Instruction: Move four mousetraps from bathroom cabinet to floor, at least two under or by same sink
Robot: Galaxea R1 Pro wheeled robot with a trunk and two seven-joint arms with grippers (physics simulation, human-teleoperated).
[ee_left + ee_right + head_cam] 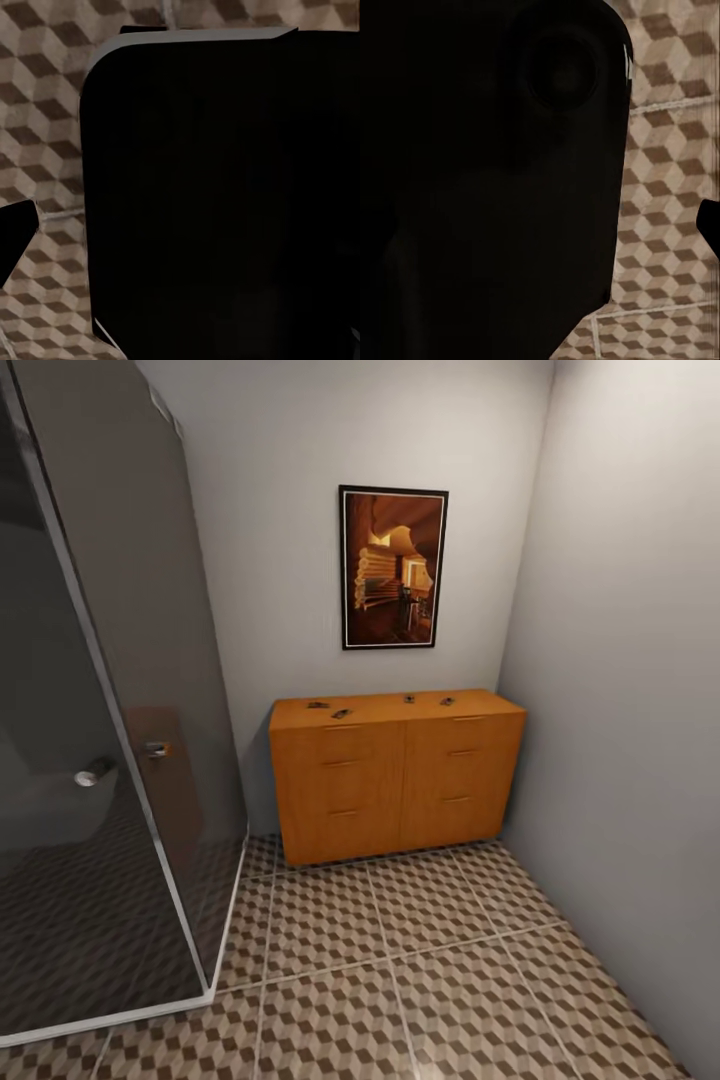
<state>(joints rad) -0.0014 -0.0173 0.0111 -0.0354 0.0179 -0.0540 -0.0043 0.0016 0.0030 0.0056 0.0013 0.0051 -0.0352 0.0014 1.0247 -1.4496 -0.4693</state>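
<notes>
Mousetraps [342, 713] lie on top of the cabinet [396, 780], four small dark shapes spread along its orange-brown top, well apart from one another, from the left end [318, 705] to the right [446, 701]. From my head camera they are too small to make out wire or spring. I judge them light, stiff and flat, so I would pinch each by the long edges of its wooden board, keeping clear of the wire parts, and expect one to skid on the smooth top if I only nudge it.

The cabinet stands against the back wall beneath a framed picture [393, 567], in a narrow nook between the glass shower enclosure [120, 690] and the right-hand wall. The bathroom floor [420, 980], tiled in a cube pattern, lies open between me and the cabinet.

My left wrist camera looks down on that same tiling [37, 150], with a black rounded body [225, 195] of my own in front; I cannot tell how my left jaws stand.

My right wrist camera likewise gives dark housing [487, 180] and cube tiles [667, 150]; the right jaws' state I cannot tell either.
</notes>
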